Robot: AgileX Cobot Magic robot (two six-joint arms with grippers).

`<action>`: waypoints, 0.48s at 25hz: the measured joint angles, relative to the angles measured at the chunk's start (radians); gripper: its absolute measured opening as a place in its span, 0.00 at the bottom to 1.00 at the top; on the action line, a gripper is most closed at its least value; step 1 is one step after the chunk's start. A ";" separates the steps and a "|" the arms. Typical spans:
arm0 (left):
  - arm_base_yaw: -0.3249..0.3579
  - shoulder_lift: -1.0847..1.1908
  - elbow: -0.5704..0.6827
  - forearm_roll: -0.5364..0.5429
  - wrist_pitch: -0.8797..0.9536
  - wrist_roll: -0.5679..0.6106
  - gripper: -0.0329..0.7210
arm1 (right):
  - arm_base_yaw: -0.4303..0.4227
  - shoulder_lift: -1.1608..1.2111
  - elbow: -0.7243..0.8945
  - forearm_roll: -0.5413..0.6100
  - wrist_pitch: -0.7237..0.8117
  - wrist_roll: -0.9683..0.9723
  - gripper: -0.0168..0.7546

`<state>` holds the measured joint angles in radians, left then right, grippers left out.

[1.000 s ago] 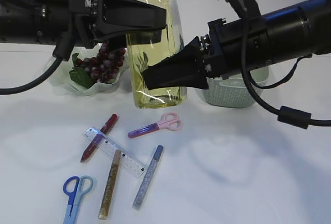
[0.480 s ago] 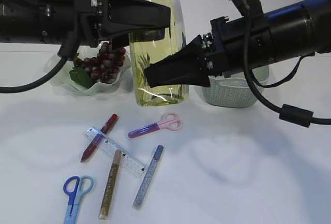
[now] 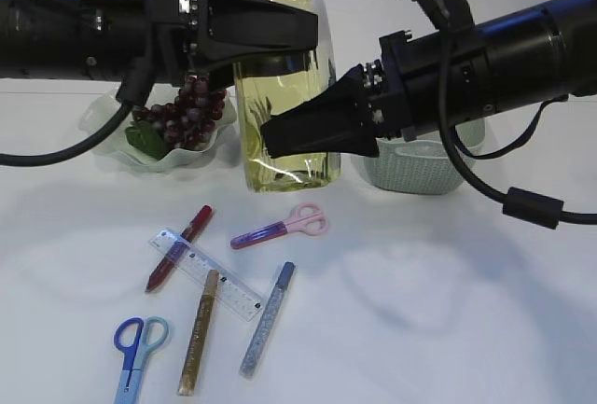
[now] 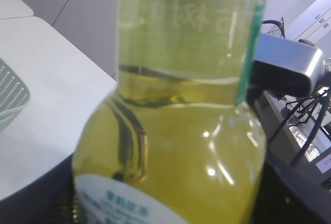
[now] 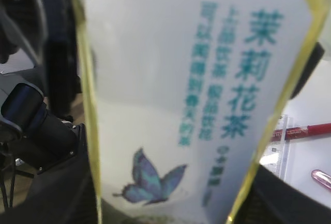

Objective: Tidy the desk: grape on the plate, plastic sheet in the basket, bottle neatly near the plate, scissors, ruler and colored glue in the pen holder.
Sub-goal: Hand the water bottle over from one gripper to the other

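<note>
Right claw (image 3: pixel 280 138) is clamped on the clear yellow-tea plastic bottle (image 3: pixel 284 87); left claw (image 3: pixel 303 31) wide around it.
Purple grapes (image 3: pixel 187 115) are plated beside the bottle; scissors, ruler, glue left unsorted.

Both black arms are reaching in horizontally from opposite edges of the exterior view, meeting at the centre. The left pincer (image 3: pixel 308 31) is sitting high, its jaws spread wide at the upper body of the bottle (image 3: pixel 284 77); whether its pads are pressing the bottle cannot be told. The right pincer (image 3: pixel 270 138) is sitting lower (its arm angling slightly downward toward the tip), its jaws closing on the bottle's lower body. The bottle is filling the view of each wrist camera. A black cable is looping beneath each forearm, and a grey camera housing is riding atop the right wrist.
</note>
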<state>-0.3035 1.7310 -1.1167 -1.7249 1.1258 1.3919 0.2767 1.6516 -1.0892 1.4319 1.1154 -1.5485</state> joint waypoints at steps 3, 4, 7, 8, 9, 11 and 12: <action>-0.002 0.014 0.000 -0.015 0.002 0.006 0.86 | 0.000 0.000 0.000 -0.004 0.000 0.005 0.61; -0.003 0.022 0.000 -0.019 0.006 0.008 0.85 | 0.000 0.000 0.000 -0.009 0.000 0.005 0.60; -0.004 0.041 0.000 -0.026 0.027 0.016 0.84 | 0.000 0.000 0.000 -0.024 -0.002 0.008 0.60; -0.004 0.043 0.000 -0.028 0.031 0.018 0.83 | 0.000 0.000 0.000 -0.027 -0.003 0.010 0.60; -0.004 0.045 0.000 -0.028 0.030 0.018 0.82 | 0.000 0.000 0.000 -0.027 -0.003 0.012 0.60; -0.004 0.045 0.000 -0.030 0.030 0.018 0.80 | 0.000 0.000 0.000 -0.027 -0.003 0.014 0.60; -0.004 0.045 0.000 -0.030 0.030 0.018 0.79 | 0.000 0.000 0.000 -0.027 -0.003 0.014 0.60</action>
<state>-0.3079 1.7762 -1.1167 -1.7550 1.1563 1.4098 0.2767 1.6516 -1.0892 1.4053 1.1120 -1.5350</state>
